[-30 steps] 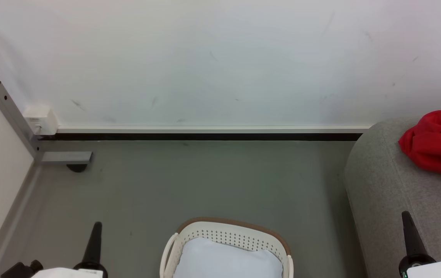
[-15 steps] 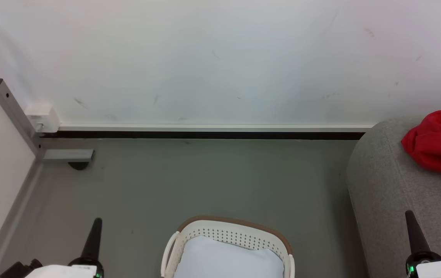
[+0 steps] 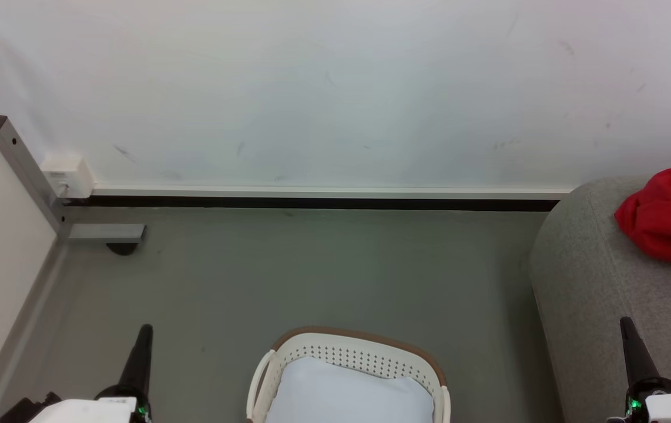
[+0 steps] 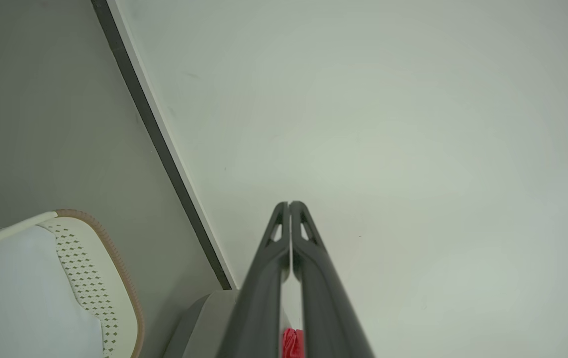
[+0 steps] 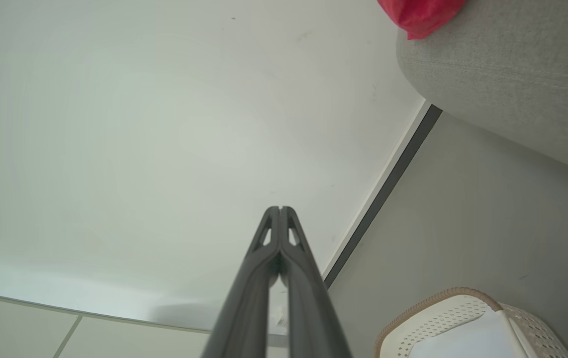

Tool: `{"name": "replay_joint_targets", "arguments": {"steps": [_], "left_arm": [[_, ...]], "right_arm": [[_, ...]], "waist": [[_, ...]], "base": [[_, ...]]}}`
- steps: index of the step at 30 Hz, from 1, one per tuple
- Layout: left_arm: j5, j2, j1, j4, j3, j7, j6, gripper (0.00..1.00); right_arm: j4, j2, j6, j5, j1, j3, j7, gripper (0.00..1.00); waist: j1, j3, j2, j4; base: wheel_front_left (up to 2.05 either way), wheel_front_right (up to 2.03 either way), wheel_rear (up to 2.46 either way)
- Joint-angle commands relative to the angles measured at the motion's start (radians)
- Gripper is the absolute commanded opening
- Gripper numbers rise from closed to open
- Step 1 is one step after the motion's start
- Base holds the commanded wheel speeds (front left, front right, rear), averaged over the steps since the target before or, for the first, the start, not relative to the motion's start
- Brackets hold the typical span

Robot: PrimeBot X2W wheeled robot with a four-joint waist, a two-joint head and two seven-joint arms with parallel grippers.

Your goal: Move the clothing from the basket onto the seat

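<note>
Pointing fwd, my L jaws and R jaws are both pressed shut w/ nothing in them. The basket (image 3: 359, 355) sits on the floor (image 3: 312, 270) btwn them. The clothing (image 3: 667, 220) lies on the seat (image 3: 594, 282), ahead of R jaws and to their right, well apart.

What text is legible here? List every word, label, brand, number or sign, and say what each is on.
No readable text in any view.
Wall box: a small dark detail on its front, too small to tell whether it is writing.
Clothing: white stripes at its edge, no letters visible.
Basket: rows of holes, no label visible.
Seat: plain grey fabric, no tag visible.
</note>
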State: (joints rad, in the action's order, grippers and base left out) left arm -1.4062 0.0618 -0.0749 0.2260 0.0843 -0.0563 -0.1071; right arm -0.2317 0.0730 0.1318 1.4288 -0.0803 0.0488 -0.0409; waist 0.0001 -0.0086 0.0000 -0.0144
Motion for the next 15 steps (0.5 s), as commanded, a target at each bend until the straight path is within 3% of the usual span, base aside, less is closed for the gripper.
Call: {"name": "replay_joint_targets", "arguments": {"steps": [1, 15], "left_arm": [[-0.025, -0.001, -0.013, 0.002, 0.005, -0.007, -0.008, 0.0], [-0.12, -0.006, -0.028, 0.011, 0.021, -0.035, -0.018, 0.0]], "right_arm": [[-0.002, 0.003, -0.002, 0.018, -0.018, 0.009, -0.004, 0.0], [-0.008, -0.003, -0.002, 0.116, -0.024, 0.031, -0.035, 0.0]], "waist": [[-0.0001, 0.001, 0.0, 0.001], [-0.0001, 0.006, 0.0, 0.007]], "base": [[0.0, 0.0, 0.0], [0.0, 0.0, 0.0]]}}
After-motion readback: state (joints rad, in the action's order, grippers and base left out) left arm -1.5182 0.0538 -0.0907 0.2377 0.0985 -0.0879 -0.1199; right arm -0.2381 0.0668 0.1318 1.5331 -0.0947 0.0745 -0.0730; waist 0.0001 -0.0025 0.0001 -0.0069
